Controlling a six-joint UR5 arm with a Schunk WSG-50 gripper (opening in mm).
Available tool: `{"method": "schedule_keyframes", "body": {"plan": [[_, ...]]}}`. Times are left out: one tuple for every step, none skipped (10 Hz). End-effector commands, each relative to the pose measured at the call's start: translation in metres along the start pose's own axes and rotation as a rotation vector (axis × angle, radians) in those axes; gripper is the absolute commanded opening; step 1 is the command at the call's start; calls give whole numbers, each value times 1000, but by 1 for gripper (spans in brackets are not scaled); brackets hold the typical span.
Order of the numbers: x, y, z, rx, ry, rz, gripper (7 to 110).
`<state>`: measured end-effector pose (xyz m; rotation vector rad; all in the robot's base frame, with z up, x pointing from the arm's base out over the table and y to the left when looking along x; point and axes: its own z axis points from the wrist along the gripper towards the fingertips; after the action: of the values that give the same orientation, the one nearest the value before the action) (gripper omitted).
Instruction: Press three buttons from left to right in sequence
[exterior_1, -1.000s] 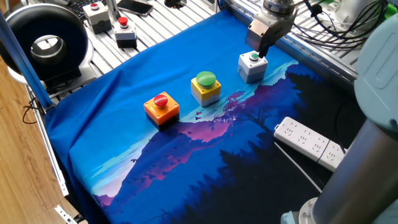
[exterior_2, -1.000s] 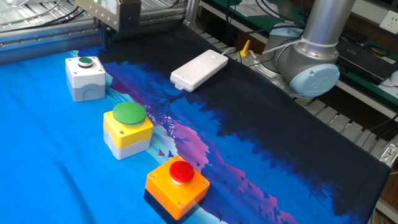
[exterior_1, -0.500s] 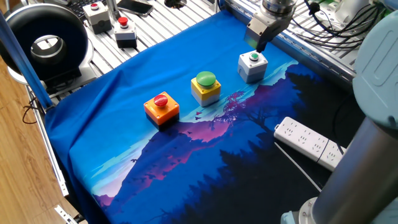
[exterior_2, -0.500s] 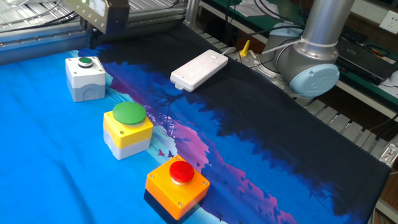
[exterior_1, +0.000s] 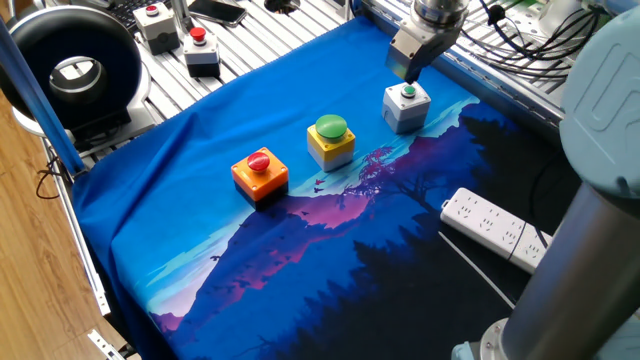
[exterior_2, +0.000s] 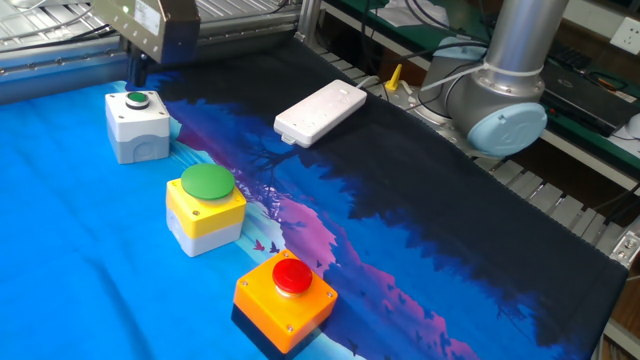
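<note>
We note pincer hovering clear of grey box, which sits directly below it; tip now nears small green cap. Finger state: cannot tell. Yellow box, orange box farther off on bench. We judge sequence likely incomplete.

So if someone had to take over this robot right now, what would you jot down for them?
Gripper: above and just behind the grey-white box, not touching it; the views do not show whether its fingers are open or shut.
Boxes: three in a row on the blue cloth: orange box with red cap, yellow box with big green cap, then the grey-white box with small green cap.
Done: cannot tell from the pictures which caps have been pressed.
Left: confirm the presses before going on; the white power strip lies off to the side.
</note>
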<state>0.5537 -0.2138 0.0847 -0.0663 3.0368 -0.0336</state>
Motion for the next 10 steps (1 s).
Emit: {"method": "schedule_keyframes", "body": {"plan": [[-3, 3, 3, -22, -2, 3, 7], [-1, 4, 3, -32, 3, 9, 7], [1, 4, 3, -30, 10, 13, 7], [2, 3, 4, -31, 15, 15, 7], [3, 3, 6, -41, 16, 13, 7], [4, 2, 8, -52, 16, 9, 7], [5, 2, 9, -60, 17, 10, 7], [6, 2, 9, -60, 20, 10, 7], [6, 2, 10, -60, 23, 11, 7], [7, 4, 11, -66, 26, 12, 7]]}}
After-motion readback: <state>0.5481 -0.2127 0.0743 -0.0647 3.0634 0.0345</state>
